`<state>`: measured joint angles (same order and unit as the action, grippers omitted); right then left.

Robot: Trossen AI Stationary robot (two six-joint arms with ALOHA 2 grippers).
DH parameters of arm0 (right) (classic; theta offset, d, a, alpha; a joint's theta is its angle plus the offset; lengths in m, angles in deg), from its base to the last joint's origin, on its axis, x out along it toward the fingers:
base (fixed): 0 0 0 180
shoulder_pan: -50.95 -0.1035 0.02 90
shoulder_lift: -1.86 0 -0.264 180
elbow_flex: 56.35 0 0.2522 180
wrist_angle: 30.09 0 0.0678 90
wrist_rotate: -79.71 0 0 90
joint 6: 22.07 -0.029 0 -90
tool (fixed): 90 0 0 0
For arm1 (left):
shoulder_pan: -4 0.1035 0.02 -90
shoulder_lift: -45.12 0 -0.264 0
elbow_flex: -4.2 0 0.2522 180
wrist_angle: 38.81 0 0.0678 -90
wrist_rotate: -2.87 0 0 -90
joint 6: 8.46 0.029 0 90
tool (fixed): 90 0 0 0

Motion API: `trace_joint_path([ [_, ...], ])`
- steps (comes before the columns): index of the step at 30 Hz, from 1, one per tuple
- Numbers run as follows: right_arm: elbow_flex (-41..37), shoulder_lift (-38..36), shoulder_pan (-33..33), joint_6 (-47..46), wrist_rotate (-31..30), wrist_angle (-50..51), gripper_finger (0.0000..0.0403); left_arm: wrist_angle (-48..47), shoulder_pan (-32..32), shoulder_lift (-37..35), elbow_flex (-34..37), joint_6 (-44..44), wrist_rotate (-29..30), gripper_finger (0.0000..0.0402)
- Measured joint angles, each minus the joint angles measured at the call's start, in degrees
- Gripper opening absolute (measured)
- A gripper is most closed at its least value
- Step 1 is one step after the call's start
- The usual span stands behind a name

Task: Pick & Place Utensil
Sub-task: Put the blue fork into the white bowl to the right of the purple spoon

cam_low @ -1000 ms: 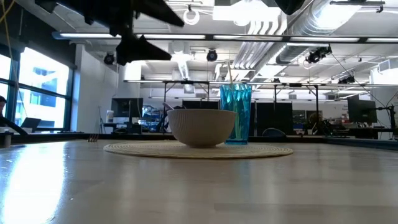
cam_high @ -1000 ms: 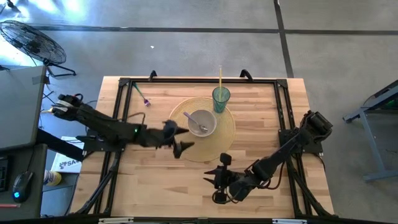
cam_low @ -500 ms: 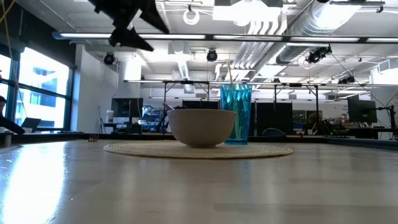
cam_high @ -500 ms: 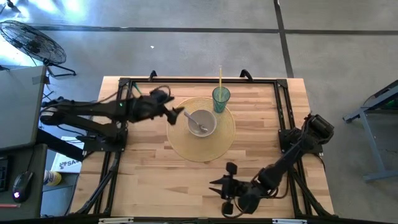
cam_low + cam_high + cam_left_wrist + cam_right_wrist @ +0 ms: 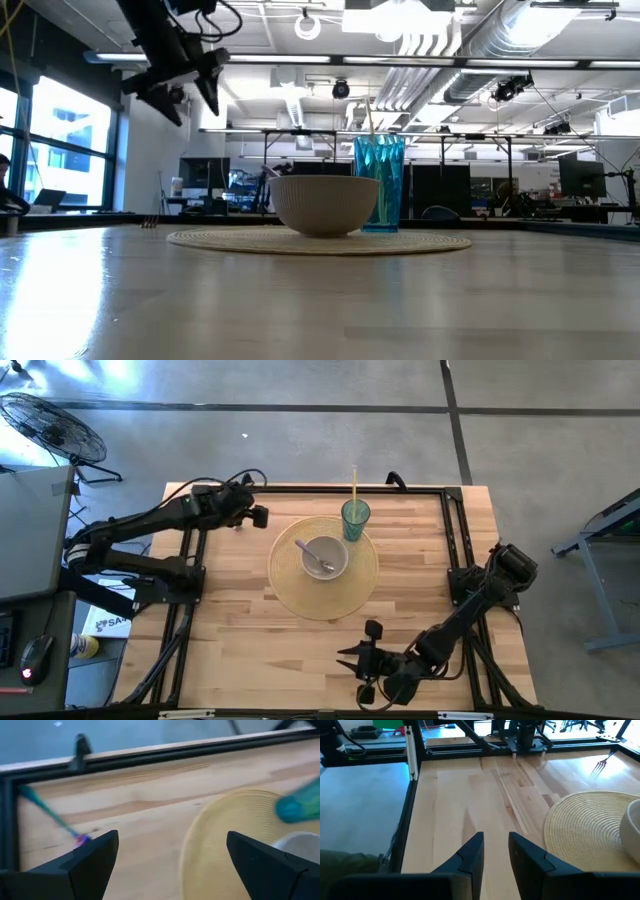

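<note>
The utensil is a fork with a thin teal handle (image 5: 47,810) and a purple end; it lies flat on the wood near the table's far left corner, and its tines (image 5: 603,764) show in the right wrist view. My left gripper (image 5: 256,516) (image 5: 172,842) hovers open above the table just right of the fork, fingers wide apart, touching nothing. My right gripper (image 5: 358,672) (image 5: 496,839) waits near the table's near edge, with only a narrow gap between its fingers. In the high view the left arm hides the fork.
A round woven mat (image 5: 290,595) lies mid-table. On it stand a pale bowl (image 5: 322,555) (image 5: 325,205) with a spoon inside and a teal cup (image 5: 355,518) (image 5: 380,185) holding a yellow straw. A black frame (image 5: 320,490) runs along the table's far and side edges.
My left arm has swung from the mat's near left side toward the table's far left corner and stands high beside the fork, fingers still wide apart. My right gripper has drawn back a little toward the near edge. Bowl, cup and mat have kept still.
</note>
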<state>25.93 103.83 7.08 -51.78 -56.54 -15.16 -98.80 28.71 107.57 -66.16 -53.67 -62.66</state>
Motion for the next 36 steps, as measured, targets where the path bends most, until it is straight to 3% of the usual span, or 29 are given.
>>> trace_joint_path([
  [7,0.00,0.00,0.04,1.69,-0.77,0.45,0.0083,-5.90,5.62,6.20,-0.02,-2.25,-1.33,0.0367],
  [19,0.00,0.00,0.26,5.75,-0.33,1.08,0.0083,-5.96,17.26,19.79,0.00,1.45,-6.76,0.0367],
  [27,0.00,0.00,0.37,4.84,-0.37,2.07,0.0083,-5.82,15.88,26.37,0.02,7.88,-4.35,0.0354],
  [36,0.00,0.00,0.37,2.70,-0.29,2.05,0.0083,-6.12,11.89,32.62,0.07,11.14,1.51,0.0271],
])
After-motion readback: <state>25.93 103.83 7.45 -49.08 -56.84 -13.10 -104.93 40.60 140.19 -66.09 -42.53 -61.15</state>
